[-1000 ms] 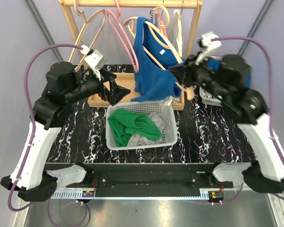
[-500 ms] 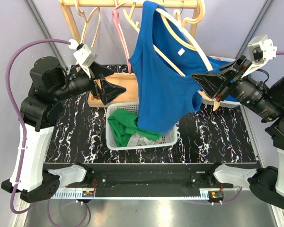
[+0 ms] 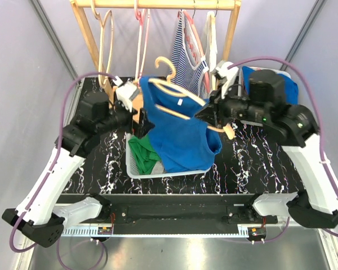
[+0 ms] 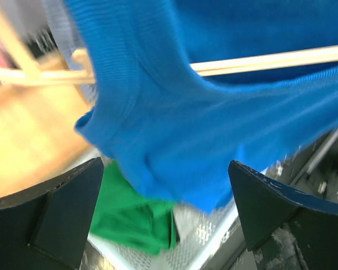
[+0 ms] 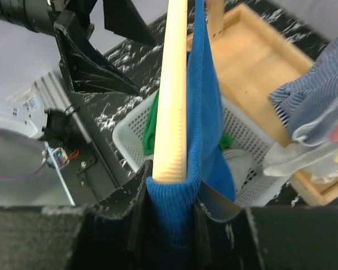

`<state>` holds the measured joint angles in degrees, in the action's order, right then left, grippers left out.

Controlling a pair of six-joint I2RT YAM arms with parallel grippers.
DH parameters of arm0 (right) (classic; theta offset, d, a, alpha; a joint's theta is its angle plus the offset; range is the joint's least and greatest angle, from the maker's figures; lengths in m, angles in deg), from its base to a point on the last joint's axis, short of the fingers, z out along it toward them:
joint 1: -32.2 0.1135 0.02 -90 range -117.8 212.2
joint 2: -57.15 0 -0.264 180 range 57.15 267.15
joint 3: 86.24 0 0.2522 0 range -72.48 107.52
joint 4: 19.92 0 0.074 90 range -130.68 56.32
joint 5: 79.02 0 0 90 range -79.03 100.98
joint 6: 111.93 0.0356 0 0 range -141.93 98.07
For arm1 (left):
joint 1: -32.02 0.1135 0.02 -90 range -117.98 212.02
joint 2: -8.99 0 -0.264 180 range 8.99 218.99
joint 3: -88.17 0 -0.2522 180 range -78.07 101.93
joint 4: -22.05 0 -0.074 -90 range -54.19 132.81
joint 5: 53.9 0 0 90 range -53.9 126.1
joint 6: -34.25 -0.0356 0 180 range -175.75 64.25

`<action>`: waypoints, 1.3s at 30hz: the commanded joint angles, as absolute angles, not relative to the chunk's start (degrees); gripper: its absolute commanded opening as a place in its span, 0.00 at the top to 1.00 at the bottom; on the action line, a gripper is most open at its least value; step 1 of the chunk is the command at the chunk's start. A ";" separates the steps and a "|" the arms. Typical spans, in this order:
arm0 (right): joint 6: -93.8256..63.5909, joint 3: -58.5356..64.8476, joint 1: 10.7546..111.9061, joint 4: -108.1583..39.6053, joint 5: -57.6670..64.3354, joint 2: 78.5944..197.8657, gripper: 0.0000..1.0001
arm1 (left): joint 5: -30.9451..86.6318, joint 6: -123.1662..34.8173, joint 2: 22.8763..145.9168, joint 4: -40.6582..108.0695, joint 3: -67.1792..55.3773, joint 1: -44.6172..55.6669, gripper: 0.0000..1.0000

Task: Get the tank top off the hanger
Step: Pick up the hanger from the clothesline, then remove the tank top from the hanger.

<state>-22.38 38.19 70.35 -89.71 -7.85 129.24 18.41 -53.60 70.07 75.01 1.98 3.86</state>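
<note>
The blue tank top (image 3: 183,135) hangs on a wooden hanger (image 3: 174,90), off the rail and tilted above the white basket (image 3: 134,167). My right gripper (image 3: 215,115) is shut on the hanger's right end together with the blue strap. The right wrist view shows that hanger arm (image 5: 173,84) and the blue knit (image 5: 205,112) running up from my right gripper (image 5: 170,194). My left gripper (image 3: 143,121) stands open at the top's left edge. In the left wrist view the blue cloth (image 4: 174,140) and hanger bar (image 4: 259,61) hang just ahead of my left gripper (image 4: 169,219), with nothing gripped.
The basket (image 4: 214,239) holds a green garment (image 3: 143,152) and grey cloth. The wooden rack (image 3: 158,4) behind carries empty hangers (image 3: 139,39) and a striped top (image 3: 188,59). Its wooden base (image 3: 136,101) sits behind the basket. A bin with blue cloth (image 3: 287,84) stands at right.
The right arm has carried the hanger and tank top away from the rail, swung them out, then lowered them over the basket. The left gripper has come down, still open, beside the top's left side.
</note>
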 commanded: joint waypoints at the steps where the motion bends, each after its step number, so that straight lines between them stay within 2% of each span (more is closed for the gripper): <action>1: -25.45 35.99 70.70 -90.54 -15.39 130.09 0.96 | 19.84 -60.04 64.55 73.24 -1.17 3.37 0.01; 6: -26.24 33.52 70.70 -92.56 -18.82 130.28 0.96 | 16.34 -64.19 62.69 77.73 2.52 4.07 0.01; 16: -28.43 36.33 70.70 -97.57 -28.13 131.77 0.95 | -11.59 -79.19 62.51 90.28 5.86 8.20 0.01; 22: -29.05 37.74 70.70 -97.31 -31.12 132.12 0.96 | -14.87 -81.68 63.83 91.18 8.06 9.44 0.01; 39: -30.28 32.29 70.96 -96.79 -35.96 127.46 0.97 | -14.87 -83.27 67.87 92.24 15.00 14.53 0.01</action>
